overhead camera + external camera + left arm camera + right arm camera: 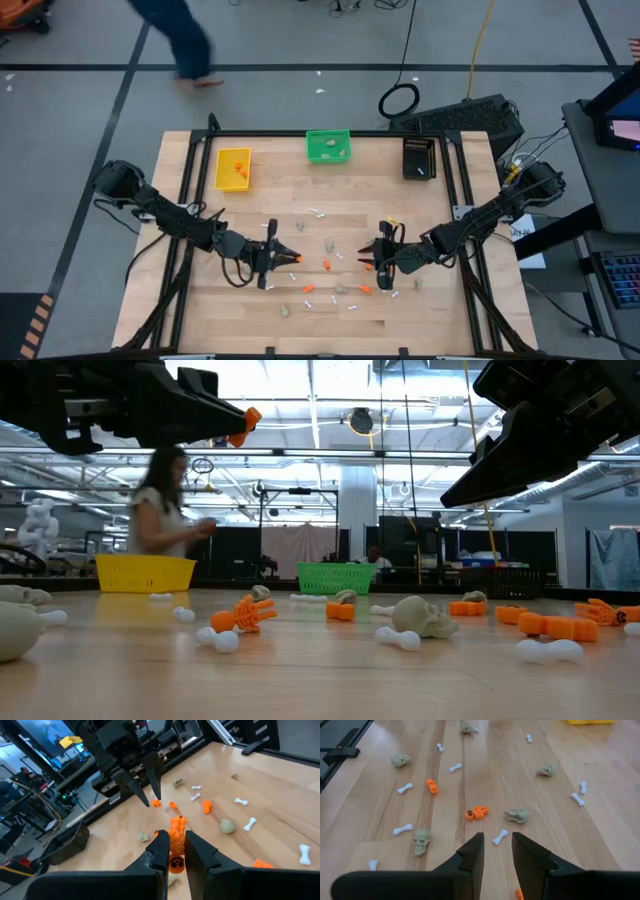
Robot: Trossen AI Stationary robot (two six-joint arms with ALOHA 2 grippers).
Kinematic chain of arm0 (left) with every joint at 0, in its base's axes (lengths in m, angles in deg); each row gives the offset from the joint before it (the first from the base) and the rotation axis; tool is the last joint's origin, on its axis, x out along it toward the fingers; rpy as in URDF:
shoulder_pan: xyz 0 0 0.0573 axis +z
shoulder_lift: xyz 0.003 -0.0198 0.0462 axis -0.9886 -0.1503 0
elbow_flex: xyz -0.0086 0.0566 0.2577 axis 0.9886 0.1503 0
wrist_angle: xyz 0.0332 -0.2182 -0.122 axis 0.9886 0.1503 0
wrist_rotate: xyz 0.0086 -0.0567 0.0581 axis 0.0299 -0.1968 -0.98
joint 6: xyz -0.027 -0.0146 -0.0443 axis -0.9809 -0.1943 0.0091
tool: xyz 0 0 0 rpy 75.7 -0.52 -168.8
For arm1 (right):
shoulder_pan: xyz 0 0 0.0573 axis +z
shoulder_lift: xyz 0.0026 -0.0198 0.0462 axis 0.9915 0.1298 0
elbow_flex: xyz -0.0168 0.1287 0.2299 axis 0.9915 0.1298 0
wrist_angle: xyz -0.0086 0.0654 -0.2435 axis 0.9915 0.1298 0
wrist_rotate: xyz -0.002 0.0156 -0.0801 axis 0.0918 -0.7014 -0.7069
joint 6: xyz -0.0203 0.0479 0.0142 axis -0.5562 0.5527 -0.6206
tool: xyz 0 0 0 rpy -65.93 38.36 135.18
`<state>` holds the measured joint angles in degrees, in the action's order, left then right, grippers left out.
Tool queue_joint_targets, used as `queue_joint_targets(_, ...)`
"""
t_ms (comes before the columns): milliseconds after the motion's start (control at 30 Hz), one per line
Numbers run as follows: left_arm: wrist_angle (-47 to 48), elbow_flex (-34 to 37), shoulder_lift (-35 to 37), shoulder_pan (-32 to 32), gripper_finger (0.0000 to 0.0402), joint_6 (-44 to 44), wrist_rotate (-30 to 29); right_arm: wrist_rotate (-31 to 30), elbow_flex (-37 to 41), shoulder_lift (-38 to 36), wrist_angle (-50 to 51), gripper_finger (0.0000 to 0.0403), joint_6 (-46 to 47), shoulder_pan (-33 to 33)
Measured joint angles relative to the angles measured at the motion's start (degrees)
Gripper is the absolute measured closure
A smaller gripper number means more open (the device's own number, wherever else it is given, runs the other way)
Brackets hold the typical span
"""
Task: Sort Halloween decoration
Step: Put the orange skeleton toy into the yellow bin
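Small Halloween decoration pieces lie scattered on the wooden table's middle: orange bits (326, 264), beige skulls (421, 840) and white bones (500, 836). My left gripper (292, 256) hovers left of centre, shut on an orange skeleton figure (177, 831). My right gripper (366, 256) hovers right of centre and faces it. Its fingers (473, 851) stand open with nothing between them, above a white bone and an orange piece (477, 813). Along the far edge stand a yellow bin (232, 168), a green bin (328, 146) and a black bin (419, 157). My left gripper pinches the orange skeleton figure between its two fingers. The figure's round head (175, 865) sits back between them, and its body (178, 826) sticks out past the fingertips. The fingers point nearly level toward the table's right. The figure (250, 418) is lifted well clear of the table.
A person (160, 500) stands beyond the table's far left corner. The yellow bin holds some orange pieces and the green bin some beige ones. Cables and a black box lie on the floor behind the table.
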<state>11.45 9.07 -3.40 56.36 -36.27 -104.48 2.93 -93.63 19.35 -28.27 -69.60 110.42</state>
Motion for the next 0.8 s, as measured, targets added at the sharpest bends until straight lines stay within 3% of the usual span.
queue_joint_targets(533, -0.05, 0.00, 0.00, 0.00, 0.0367, 18.08, -5.08, 0.00, 0.00, 0.00, 0.00, 0.0314, -0.02, -0.02)
queue_joint_targets(800, -0.07, -0.02, 0.00, 0.00, 0.0367, 18.95, -5.08, 0.00, 0.00, 0.00, -0.01, 0.0314, -0.03, -0.02)
